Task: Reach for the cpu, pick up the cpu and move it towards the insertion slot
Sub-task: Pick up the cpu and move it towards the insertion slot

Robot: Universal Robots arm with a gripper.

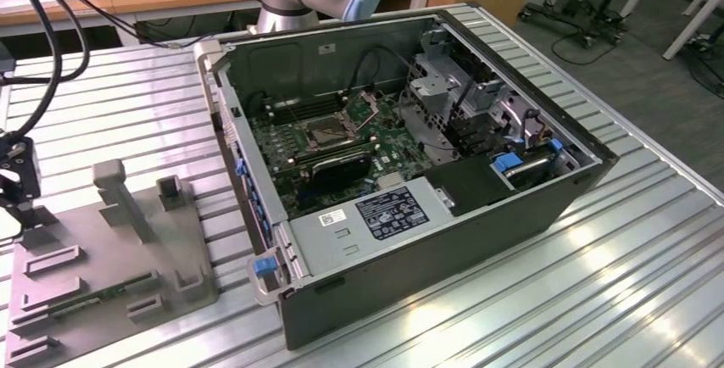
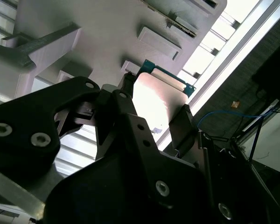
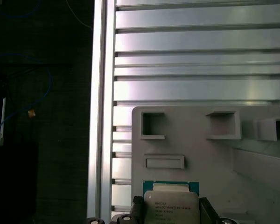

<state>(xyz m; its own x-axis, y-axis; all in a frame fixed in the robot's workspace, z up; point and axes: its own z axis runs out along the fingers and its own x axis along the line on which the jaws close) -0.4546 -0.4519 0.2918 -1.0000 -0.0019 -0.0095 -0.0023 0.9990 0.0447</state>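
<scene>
Pickup in hand: my tool (image 3: 171,211) clamps the cpu (image 3: 170,201) above the grey tray (image 3: 200,154); the insertion slot (image 1: 325,133) lies well apart.

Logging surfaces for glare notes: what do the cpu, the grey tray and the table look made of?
The cpu has a metal lid, matte silver with a soft sheen, on a green board edge. The tray is probably plastic: flat grey, no shine, moulded recesses. The table is likely aluminium: ribbed slats with bright streaks.

cpu (image 3: 171,205): smooth silvery metal lid, dull sheen. tray (image 3: 200,154): matt grey plastic. tabletop (image 3: 200,60): ribbed, reflective bare metal.
</scene>
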